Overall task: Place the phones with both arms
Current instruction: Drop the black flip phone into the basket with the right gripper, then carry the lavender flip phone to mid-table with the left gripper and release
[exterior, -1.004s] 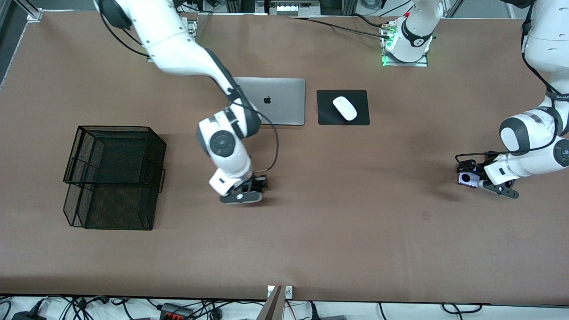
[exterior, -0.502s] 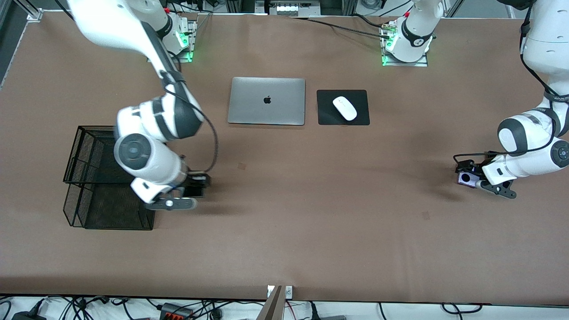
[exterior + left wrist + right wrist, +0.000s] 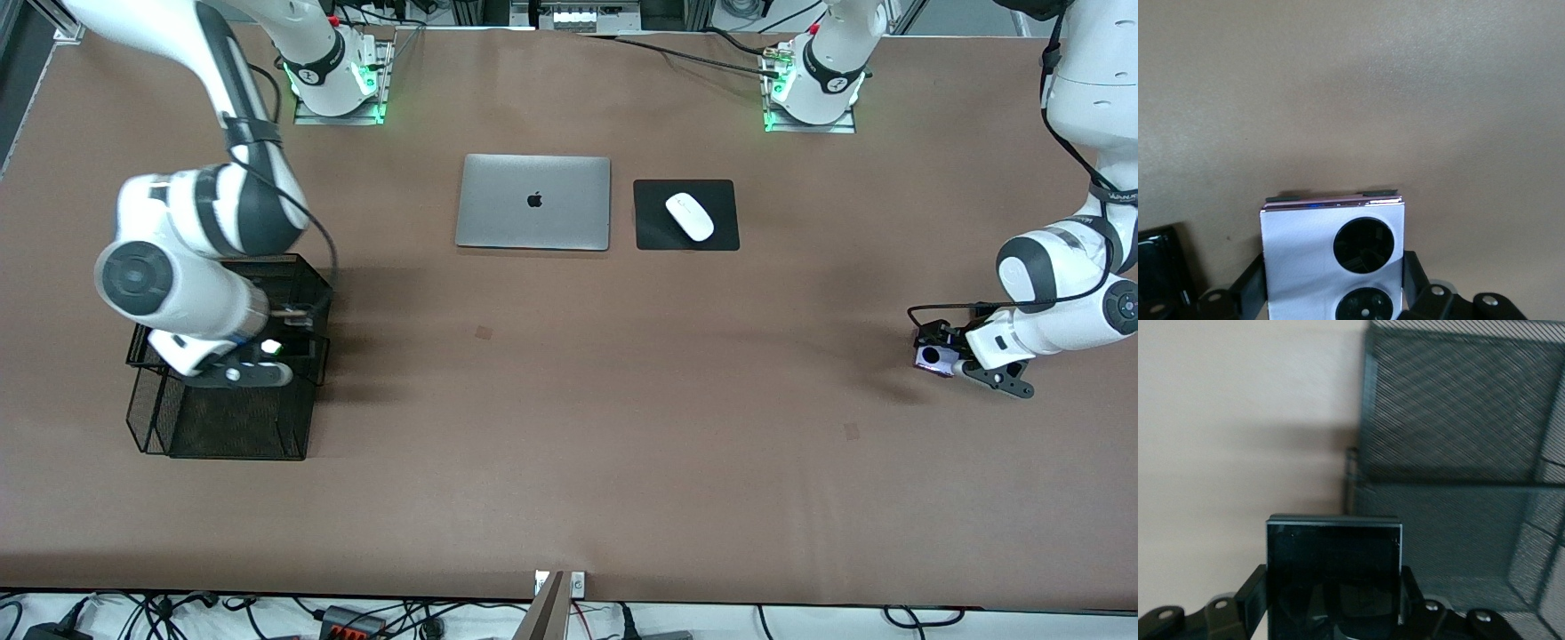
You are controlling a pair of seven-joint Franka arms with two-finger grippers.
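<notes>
Right arm, coming from its base at upper left of the front view, reaches down to the black mesh tray stack (image 3: 227, 418) at mid-left of the frame. Right gripper (image 3: 267, 360) hangs over the edge of the stack on the side toward the table's middle. Right wrist view: fingers closed on the two side edges of the small squarish black phone (image 3: 1333, 570), held flat in the grip; mesh wall and floor of the tray fill the upper right of that frame, bare table the rest.

Left arm drops in along the right edge of the front view. Left gripper (image 3: 949, 354) sits low at the table surface at mid-right of the frame, toward the left arm's end of the table. Left wrist view: the black fingers (image 3: 1253, 291) lie against both side edges of the small lilac phone (image 3: 1301, 257), whose two black circles face the camera; whether the phone is off the table I cannot tell. A glossy black object (image 3: 1158, 270) shows in the lower left corner of that frame, just beside the lilac phone, mostly cut off.

Upper centre of the front view: closed silver laptop (image 3: 533, 202), and beside it a white mouse (image 3: 689, 216) on a black mouse pad (image 3: 653, 233).
</notes>
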